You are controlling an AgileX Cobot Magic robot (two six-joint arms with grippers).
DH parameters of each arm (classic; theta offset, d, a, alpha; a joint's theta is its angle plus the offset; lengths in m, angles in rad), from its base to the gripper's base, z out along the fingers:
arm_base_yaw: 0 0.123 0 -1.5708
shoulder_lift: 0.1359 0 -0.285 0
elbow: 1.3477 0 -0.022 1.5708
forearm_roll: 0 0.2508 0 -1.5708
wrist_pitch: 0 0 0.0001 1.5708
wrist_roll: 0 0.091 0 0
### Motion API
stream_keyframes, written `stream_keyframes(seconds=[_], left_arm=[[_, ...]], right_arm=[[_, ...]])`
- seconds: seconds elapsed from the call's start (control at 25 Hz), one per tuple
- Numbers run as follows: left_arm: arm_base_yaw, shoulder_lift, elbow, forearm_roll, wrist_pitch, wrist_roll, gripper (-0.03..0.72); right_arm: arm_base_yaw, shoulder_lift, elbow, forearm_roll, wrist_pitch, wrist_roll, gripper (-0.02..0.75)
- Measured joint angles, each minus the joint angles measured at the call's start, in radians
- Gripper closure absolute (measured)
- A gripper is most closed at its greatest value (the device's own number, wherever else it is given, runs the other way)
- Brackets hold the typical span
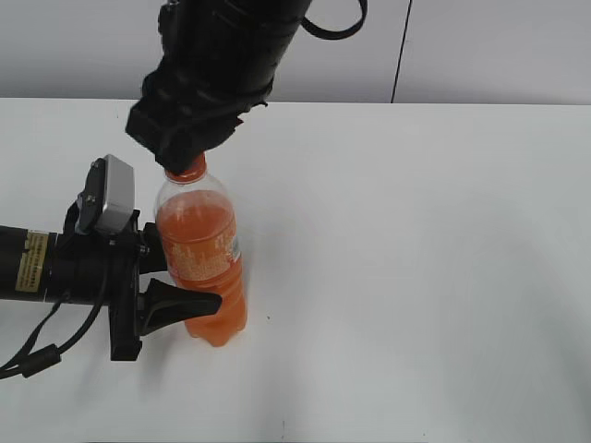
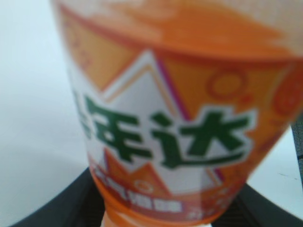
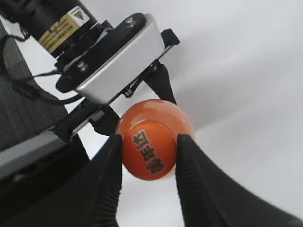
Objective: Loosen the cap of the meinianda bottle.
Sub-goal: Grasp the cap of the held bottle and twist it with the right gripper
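The meinianda bottle (image 1: 201,263) stands upright on the white table, full of orange drink. Its orange-and-white label fills the left wrist view (image 2: 175,123). My left gripper (image 1: 180,291) is shut on the bottle's body at the lower label, one black finger on each side (image 2: 165,208). My right gripper (image 1: 189,152) comes down from above and is shut on the orange cap (image 3: 149,144), with a ribbed black finger touching each side (image 3: 147,153). The cap's top shows dark printed characters. In the exterior view only the cap's lower edge (image 1: 187,170) shows under the right gripper.
The white table (image 1: 416,277) stretches to the right and front of the bottle. A grey wall with a dark vertical cable (image 1: 401,51) runs behind. The left arm's silver wrist camera (image 3: 118,59) sits close under the right gripper.
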Motion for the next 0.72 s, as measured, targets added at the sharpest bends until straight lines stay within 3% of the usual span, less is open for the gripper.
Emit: stream_keyframes(seconds=[0.28,0.72], left_arm=[[0.0,0.0,0.0,0.0,-0.001,0.002,0.305],[0.0,0.0,0.0,0.0,-0.001,-0.001,0.305]], right_arm=[[0.0,0.0,-0.006,-0.006,0.004,-0.389,0.475],[0.0,-0.001,-0.006,-0.017,0.003,-0.801,0.484]])
